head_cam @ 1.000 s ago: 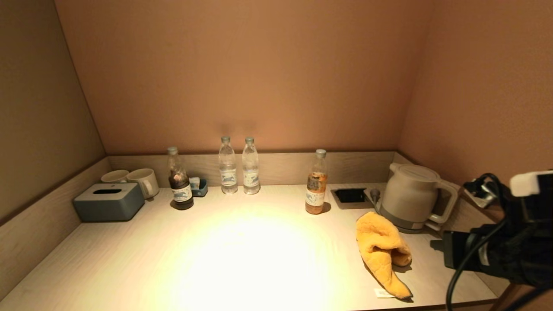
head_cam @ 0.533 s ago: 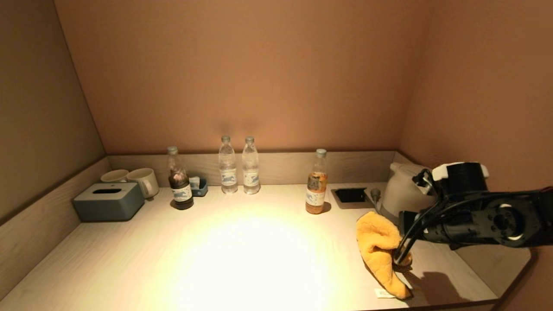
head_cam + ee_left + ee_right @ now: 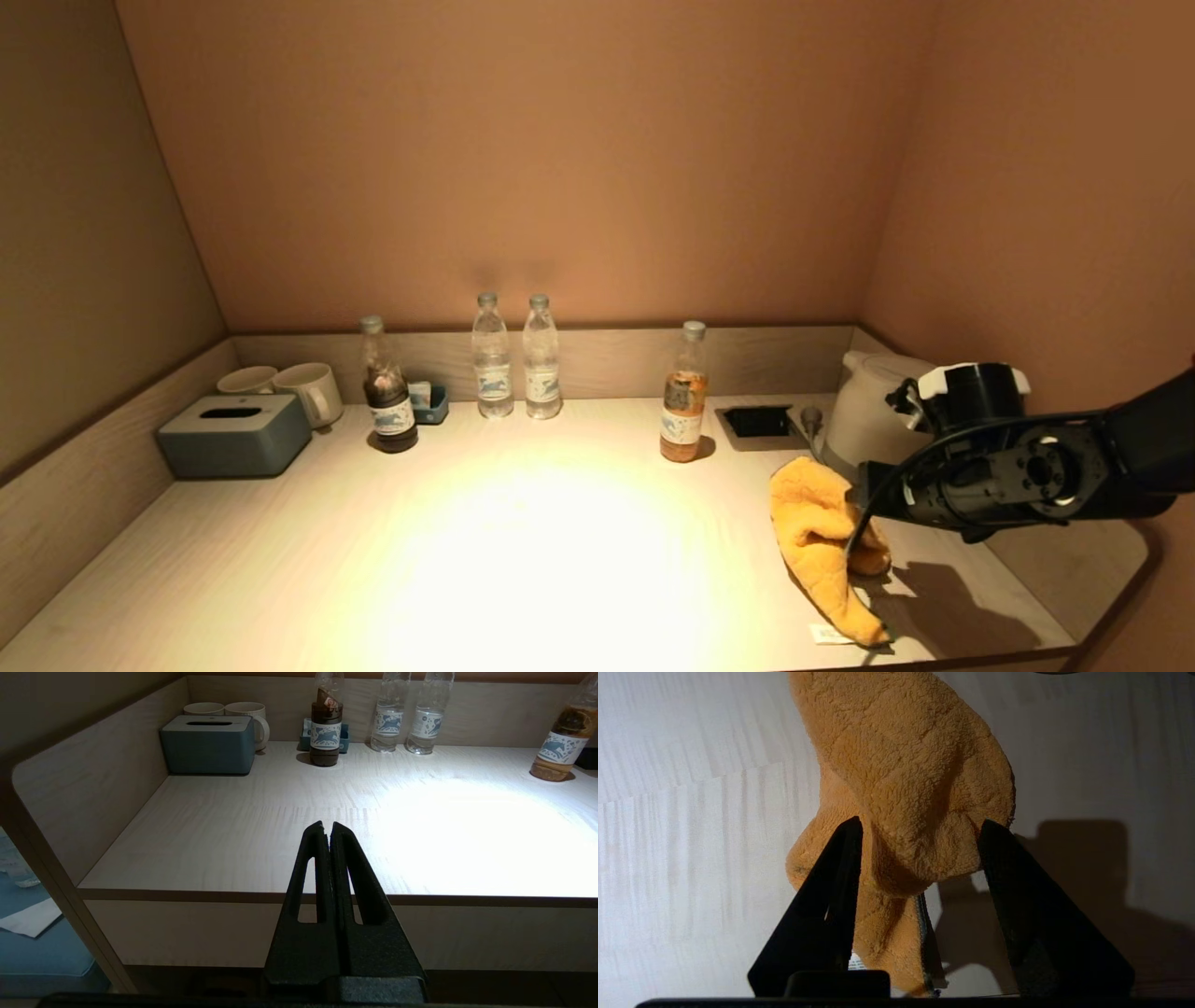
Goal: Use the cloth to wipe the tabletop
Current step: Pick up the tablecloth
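A crumpled orange cloth [image 3: 822, 537] lies on the pale wooden tabletop [image 3: 523, 551] at the right front. It also shows in the right wrist view [image 3: 906, 779]. My right gripper [image 3: 920, 828] is open above it, one finger on each side of a raised fold of the cloth. In the head view the right arm [image 3: 1008, 467] reaches in from the right, just above the cloth's right side. My left gripper [image 3: 327, 833] is shut and empty, held above and in front of the table's front left edge.
A white kettle [image 3: 873, 420] stands just behind the cloth, a recessed socket [image 3: 756, 422] beside it. An orange-drink bottle [image 3: 683, 397], two water bottles [image 3: 515, 359], a dark bottle [image 3: 387, 392], two mugs [image 3: 289, 387] and a grey tissue box [image 3: 233, 434] line the back and left.
My right arm has swung in from the right front and come over the cloth, then shifted slightly lower and closer to it. The cloth has not moved.
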Motion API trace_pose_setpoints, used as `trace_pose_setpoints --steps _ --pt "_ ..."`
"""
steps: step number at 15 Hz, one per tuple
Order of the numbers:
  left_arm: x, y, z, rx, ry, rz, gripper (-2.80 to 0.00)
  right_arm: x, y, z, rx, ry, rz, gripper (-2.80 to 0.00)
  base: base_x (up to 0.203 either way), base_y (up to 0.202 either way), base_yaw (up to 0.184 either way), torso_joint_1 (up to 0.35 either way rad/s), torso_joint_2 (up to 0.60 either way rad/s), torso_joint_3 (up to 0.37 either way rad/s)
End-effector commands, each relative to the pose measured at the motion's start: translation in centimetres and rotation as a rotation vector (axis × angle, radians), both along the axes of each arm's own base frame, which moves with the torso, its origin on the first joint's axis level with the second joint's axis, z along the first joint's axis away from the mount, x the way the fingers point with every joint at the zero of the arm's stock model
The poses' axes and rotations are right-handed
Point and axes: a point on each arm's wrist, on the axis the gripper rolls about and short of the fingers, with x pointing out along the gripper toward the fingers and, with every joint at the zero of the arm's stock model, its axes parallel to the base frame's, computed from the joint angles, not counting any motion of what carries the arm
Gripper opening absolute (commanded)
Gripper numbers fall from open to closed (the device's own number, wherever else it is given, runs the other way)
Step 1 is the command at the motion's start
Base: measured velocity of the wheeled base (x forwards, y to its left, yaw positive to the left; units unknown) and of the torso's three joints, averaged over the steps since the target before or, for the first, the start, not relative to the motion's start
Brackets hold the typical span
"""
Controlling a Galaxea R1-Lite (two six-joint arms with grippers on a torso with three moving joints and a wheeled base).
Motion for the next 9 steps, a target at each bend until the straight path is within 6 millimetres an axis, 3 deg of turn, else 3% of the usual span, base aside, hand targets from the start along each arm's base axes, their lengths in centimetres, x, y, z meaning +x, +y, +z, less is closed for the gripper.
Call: trace_pose_setpoints --steps 1,6,9 --pt "0.0 0.0 0.0 0.000 -0.001 0.000 -2.80 -0.3 0.0 0.3 0.001 -0.005 0.001 0.00 0.000 0.000 0.000 0.000 0.00 0.000" --pt "0.0 0.0 0.0 0.000 -0.001 0.000 -2.80 0.2 1.3 -1.0 0.010 0.033 0.045 0.00 0.000 0.000 0.000 0.000 0.00 0.000" --pt "0.0 0.0 0.0 0.000 -0.001 0.000 -2.80 1.5 1.6 -3.6 0.011 0.097 0.053 0.00 0.000 0.000 0.000 0.000 0.00 0.000"
